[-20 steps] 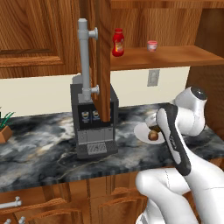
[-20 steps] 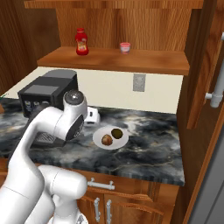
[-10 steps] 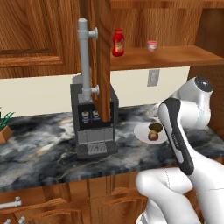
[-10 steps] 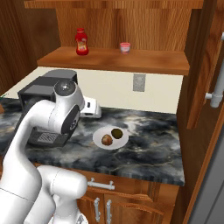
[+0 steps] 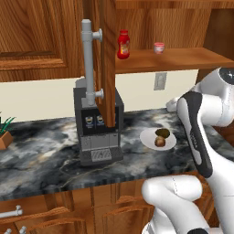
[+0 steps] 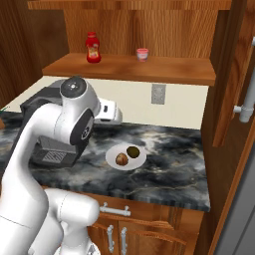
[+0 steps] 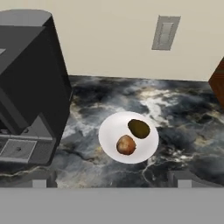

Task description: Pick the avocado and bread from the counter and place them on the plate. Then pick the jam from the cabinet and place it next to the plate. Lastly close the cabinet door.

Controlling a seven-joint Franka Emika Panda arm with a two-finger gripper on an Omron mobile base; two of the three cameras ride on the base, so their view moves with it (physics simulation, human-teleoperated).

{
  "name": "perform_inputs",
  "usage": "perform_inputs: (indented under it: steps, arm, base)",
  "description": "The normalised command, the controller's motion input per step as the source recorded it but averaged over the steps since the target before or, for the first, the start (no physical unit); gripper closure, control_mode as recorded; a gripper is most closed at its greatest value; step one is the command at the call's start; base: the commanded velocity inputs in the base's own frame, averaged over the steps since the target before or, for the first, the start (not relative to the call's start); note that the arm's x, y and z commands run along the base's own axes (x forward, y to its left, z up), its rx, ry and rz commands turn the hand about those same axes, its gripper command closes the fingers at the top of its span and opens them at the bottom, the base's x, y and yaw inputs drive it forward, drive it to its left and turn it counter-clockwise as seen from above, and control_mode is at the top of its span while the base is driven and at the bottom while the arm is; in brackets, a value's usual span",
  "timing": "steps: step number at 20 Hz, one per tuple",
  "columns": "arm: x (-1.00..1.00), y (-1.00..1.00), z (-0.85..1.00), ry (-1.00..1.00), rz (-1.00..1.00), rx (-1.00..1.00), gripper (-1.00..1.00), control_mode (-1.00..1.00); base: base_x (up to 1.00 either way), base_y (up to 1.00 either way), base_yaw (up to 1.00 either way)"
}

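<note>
Two food items lie on one plate (image 7: 109, 141): one avocado (image 7: 139, 128) and one bread (image 7: 126, 145), just beside each other, on the counter (image 7: 183, 131). One jam (image 6: 143, 54) stands on the cabinet (image 6: 164, 22) shelf, well apart from one red bottle (image 6: 92, 48) on the same shelf. One cabinet door (image 5: 108, 68) stands open, edge-on, with one grey bar handle (image 5: 87, 59). One coffee machine (image 5: 98, 130) sits on the counter beside the plate. One wall outlet (image 7: 165, 33) is mounted above. The gripper (image 7: 113, 178) hovers above the plate, jaws spread wide, holding nothing.
</note>
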Motion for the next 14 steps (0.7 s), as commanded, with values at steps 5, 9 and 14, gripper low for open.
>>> perform_inputs:
  steps: [5,9,14]
  arm:
    - [-0.14,-0.18,0.46,-0.02,-0.05,-0.05,-1.00,-1.00]
    - [-0.02,-0.15,0.41,-0.05,-0.03,-0.02,-1.00,-1.00]
    - [0.00,-0.07,0.41,-0.12,0.00,0.00,-1.00,-1.00]
  base:
    - [0.00,0.00,0.00]
    - [0.00,0.00,0.00]
    - [0.00,0.00,0.00]
